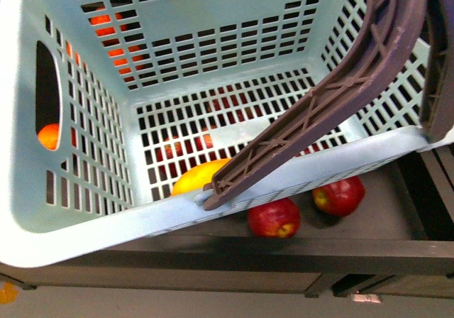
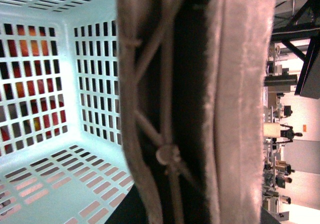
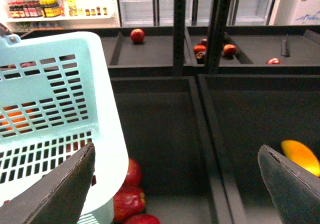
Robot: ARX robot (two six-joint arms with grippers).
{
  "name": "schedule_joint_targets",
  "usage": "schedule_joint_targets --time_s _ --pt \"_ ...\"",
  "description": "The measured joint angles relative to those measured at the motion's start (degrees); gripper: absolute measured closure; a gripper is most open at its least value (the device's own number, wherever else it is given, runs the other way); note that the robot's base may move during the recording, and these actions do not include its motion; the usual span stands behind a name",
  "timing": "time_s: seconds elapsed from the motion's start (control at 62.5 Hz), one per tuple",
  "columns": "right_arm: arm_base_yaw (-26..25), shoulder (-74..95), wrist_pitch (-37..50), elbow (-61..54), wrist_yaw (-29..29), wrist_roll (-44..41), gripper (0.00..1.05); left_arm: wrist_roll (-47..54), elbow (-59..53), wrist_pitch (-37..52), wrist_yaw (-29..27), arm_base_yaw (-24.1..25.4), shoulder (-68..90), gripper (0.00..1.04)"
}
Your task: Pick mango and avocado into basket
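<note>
The light teal basket hangs tilted and fills the front view, its brown ribbed handle crossing the near rim. My left gripper is shut on that handle, which fills the left wrist view and hides the fingers. A smooth yellow mango shows at the basket's floor against the near rim. My right gripper is open and empty above a dark bin, beside the basket wall. A yellow-orange fruit peeks from behind one finger; its kind is unclear. The avocado is out of view.
Red apples lie in the dark bin under the basket, also by its corner. Orange fruit shows through the basket slots. Dark bin dividers and upright posts stand ahead, with more apples in the back bins.
</note>
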Motion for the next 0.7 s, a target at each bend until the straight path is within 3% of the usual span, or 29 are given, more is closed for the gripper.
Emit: schedule_joint_targets --time_s 0.704 --pt "0.0 0.1 -0.2 0.0 -0.1 0.0 0.09 0.4 0.1 0.0 -0.4 0.5 0.0 0.91"
